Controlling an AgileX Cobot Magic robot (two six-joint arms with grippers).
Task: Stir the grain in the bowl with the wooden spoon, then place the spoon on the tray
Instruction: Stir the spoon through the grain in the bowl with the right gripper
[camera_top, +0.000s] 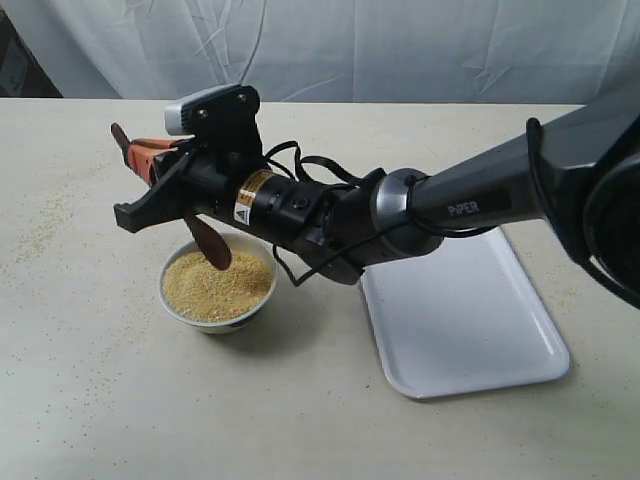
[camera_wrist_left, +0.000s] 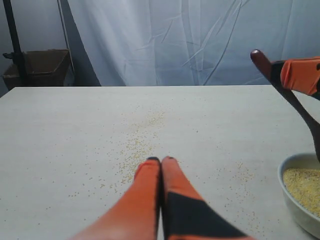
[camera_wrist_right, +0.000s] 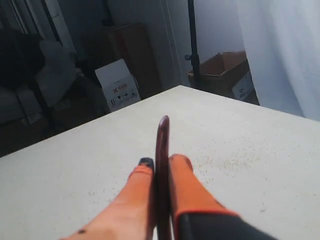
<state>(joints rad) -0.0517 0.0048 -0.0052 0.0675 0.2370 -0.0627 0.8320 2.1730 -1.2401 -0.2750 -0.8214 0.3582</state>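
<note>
The white bowl (camera_top: 190, 306) holds yellow grain (camera_top: 218, 287) and stands left of the white tray (camera_top: 470, 330). My right gripper (camera_top: 140, 157) reaches across from the right and is shut on the handle of the wooden spoon (camera_top: 210, 245). The spoon slants down, its oval end at the grain's far edge. In the right wrist view the handle (camera_wrist_right: 162, 145) is pinched between the orange fingers of the right gripper (camera_wrist_right: 161, 162). The left gripper (camera_wrist_left: 161, 160) is shut and empty, well above the table, left of the bowl (camera_wrist_left: 295, 200), the grain (camera_wrist_left: 306, 182) and the spoon (camera_wrist_left: 301, 110).
Spilled grains (camera_wrist_left: 137, 142) lie scattered on the table left of the bowl. The right arm (camera_top: 470, 205) spans the area above the tray's far edge. A white curtain (camera_top: 330, 45) hangs behind the table. Cardboard boxes (camera_wrist_right: 225, 75) stand beyond the table's far end.
</note>
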